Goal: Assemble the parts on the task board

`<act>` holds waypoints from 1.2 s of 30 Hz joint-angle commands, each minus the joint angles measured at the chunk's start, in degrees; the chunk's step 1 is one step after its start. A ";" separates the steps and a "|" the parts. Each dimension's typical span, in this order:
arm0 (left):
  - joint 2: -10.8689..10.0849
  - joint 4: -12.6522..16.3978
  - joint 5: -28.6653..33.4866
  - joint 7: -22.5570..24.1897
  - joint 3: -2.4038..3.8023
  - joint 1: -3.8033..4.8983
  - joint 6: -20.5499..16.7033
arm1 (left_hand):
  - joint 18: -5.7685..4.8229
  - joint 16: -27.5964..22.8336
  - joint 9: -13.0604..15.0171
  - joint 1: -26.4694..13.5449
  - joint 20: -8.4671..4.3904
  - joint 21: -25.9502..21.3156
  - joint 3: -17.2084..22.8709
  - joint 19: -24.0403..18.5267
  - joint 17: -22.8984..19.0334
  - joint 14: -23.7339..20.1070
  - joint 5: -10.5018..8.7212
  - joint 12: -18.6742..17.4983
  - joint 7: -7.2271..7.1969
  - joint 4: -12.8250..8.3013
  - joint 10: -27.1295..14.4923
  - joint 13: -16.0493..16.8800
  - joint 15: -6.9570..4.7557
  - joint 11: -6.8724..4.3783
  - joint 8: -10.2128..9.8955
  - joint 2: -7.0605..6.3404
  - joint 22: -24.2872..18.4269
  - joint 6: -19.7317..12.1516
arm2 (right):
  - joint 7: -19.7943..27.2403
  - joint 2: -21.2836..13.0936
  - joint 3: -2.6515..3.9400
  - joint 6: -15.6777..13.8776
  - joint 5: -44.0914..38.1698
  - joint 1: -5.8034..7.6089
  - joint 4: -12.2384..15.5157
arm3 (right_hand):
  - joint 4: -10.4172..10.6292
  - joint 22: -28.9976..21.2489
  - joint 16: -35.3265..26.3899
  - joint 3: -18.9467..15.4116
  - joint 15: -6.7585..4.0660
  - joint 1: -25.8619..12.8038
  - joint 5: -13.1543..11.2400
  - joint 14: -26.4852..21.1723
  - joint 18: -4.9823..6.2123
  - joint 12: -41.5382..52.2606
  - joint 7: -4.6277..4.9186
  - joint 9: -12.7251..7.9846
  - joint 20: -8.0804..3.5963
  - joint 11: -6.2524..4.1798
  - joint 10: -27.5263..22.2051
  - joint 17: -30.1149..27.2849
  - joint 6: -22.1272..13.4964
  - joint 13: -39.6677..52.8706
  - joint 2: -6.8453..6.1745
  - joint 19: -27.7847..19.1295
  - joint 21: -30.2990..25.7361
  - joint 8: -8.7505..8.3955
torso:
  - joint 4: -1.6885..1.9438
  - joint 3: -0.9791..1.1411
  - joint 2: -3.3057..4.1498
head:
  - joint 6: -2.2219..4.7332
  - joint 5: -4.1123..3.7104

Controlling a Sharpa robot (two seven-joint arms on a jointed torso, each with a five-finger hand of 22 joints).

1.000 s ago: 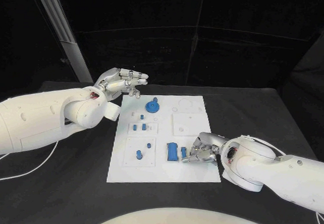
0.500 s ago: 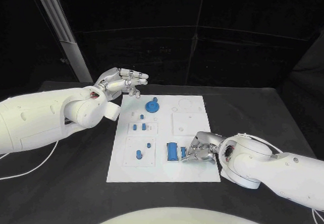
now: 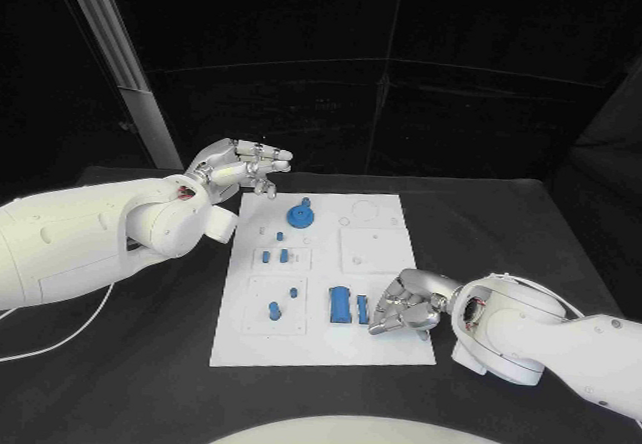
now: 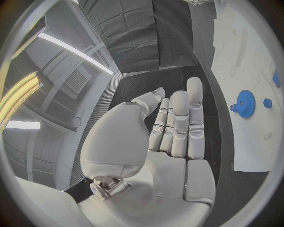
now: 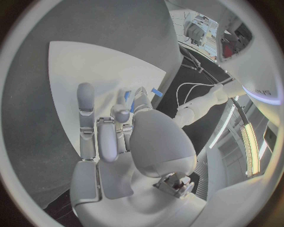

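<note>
Black table [image 3: 140,373], white board [image 3: 376,285], blue parts [image 3: 343,305]

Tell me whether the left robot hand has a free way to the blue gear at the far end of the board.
Probably yes. The left robot hand hovers just beyond the board's far left corner, holding nothing, and the gear stands close by with nothing between them. The right robot hand is at the near end.

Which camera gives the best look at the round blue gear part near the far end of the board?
The left wrist view: the blue gear sits close and unobstructed on the task board, teeth visible. The head view shows it smaller, from above. I cannot pick it out in the right wrist view.
</note>
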 commanded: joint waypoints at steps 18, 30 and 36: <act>3.88 -8.27 8.54 3.85 0.03 -1.00 1.03 | 0.24 -15.22 0.00 -1.43 1.88 -10.64 -3.98 -8.70 -9.44 -10.87 0.22 -3.09 0.19 3.03 3.39 -2.14 1.57 0.73 0.81 0.57 -6.58 -0.15 | 44.68 10.97 1.49 -7.67 52.95 5.90 -28.21 | -9.36 -24.91 -70.68 2.53 10.40 7.51 -1.32 -25.36 1.19 -48.22 5.72 -7.76 10.15 7.70 -17.02 -58.32 -5.12 -49.64 6.27 -20.78 -37.36 -7.49 | -0.59 -0.82 -4.93 | 6.24 0.53; 6.86 -12.26 7.66 2.85 0.07 -2.17 -0.86 | -3.04 -47.89 -3.85 -24.42 2.65 -29.27 -12.80 -33.55 -23.15 -32.29 -5.35 -20.71 -2.59 2.46 -13.10 -5.67 4.03 0.31 -3.68 5.61 -27.44 -19.00 | 43.48 15.70 1.86 -6.92 51.63 5.84 -35.58 | -7.94 -33.95 -80.96 6.58 8.04 -22.25 -5.74 -40.29 -1.91 -54.45 1.98 -15.38 6.07 4.85 -33.17 -69.75 -20.91 -63.28 4.15 -31.49 -47.81 -11.21 | -0.12 -0.46 -5.26 | 9.90 -0.06; 6.30 -9.71 7.17 3.51 0.87 -3.16 -4.48 | -3.96 -50.85 -3.85 -34.99 0.81 -30.66 -15.61 -40.75 -24.62 -40.27 -5.35 -22.82 -4.01 2.46 -21.31 -5.67 -0.72 -0.95 -8.47 5.61 -30.72 -26.80 | 44.11 15.04 1.92 -10.57 53.77 5.60 -32.74 | -7.94 -33.95 -80.96 8.16 3.06 -33.52 -5.74 -49.39 -2.92 -59.27 0.30 -16.55 4.11 3.53 -41.64 -74.86 -28.42 -63.28 2.69 -38.82 -49.88 -11.21 | 1.54 0.42 -5.16 | 10.41 -0.15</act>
